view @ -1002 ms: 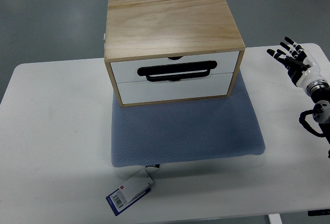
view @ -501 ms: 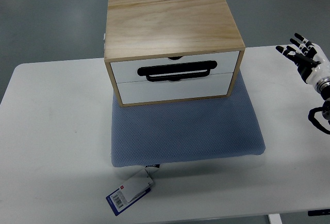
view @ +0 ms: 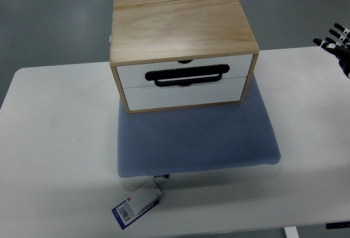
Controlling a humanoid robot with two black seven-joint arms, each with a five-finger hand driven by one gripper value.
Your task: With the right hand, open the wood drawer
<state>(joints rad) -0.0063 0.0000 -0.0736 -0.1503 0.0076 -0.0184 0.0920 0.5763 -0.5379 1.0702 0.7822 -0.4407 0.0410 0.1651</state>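
Right robot hand [view: 338, 40] hovers with fingers spread beside shut drawer [view: 186, 73]; tag [view: 136, 204] print unreadable.

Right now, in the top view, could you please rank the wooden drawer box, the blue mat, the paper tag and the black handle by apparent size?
1. Blue mat and wooden drawer box: similar, unsure
2. Black handle
3. Paper tag

Bright, even overhead light, sharp focus throughout, with soft shadows beneath the blue mat [view: 197, 139] and mild sheen on the white table [view: 54, 139].
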